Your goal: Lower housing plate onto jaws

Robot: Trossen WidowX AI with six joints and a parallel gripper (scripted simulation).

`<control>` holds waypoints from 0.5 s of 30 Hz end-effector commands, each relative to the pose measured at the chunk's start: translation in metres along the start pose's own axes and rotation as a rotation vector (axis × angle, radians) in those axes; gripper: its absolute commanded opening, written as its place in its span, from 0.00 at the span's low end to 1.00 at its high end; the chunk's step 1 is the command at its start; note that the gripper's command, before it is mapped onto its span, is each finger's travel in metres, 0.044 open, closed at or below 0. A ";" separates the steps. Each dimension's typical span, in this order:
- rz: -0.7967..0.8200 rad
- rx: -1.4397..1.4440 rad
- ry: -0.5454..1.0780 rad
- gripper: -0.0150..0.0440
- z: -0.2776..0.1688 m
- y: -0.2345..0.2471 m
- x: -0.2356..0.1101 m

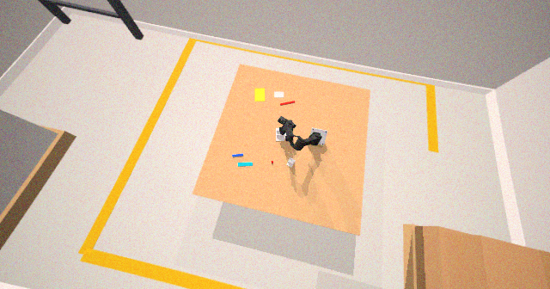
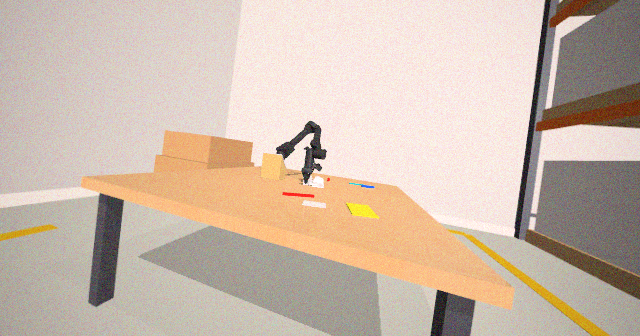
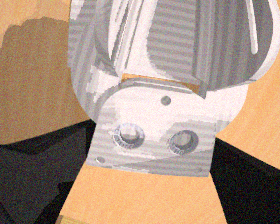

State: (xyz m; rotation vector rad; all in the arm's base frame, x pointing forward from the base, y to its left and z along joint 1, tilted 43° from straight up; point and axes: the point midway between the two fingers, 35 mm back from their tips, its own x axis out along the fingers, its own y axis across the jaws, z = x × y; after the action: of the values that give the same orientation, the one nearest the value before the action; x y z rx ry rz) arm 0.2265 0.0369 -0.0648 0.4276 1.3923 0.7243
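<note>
Two black fingers flank the pale housing plate, and the pincer has it pinched! One finger left, one right, the plate squarely between them in the wrist view, both round holes showing. Its far edge overlaps the bigger white body over the wooden surface; whether it's fully seated, I can't tell.

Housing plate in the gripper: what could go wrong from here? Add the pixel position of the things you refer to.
The plate [image 3: 153, 157] sits between the fingers of the gripper [image 3: 152, 133], over the white assembly [image 3: 236, 102].
- Its two round holes could miss the stubs if it is slightly off sideways; seating isn't confirmed by this view.
- Fingers press close on both side edges, so opening unevenly might drag or tilt the plate.
</note>
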 end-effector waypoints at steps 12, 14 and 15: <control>-0.001 0.003 0.000 0.85 0.000 0.000 0.003; -0.001 0.003 0.000 0.85 0.000 0.000 0.003; -0.001 0.003 0.000 0.85 0.000 0.000 0.003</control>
State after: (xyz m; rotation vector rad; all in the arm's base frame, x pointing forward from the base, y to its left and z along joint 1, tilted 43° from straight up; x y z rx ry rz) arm 0.2265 0.0385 -0.0663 0.4295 1.3921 0.7240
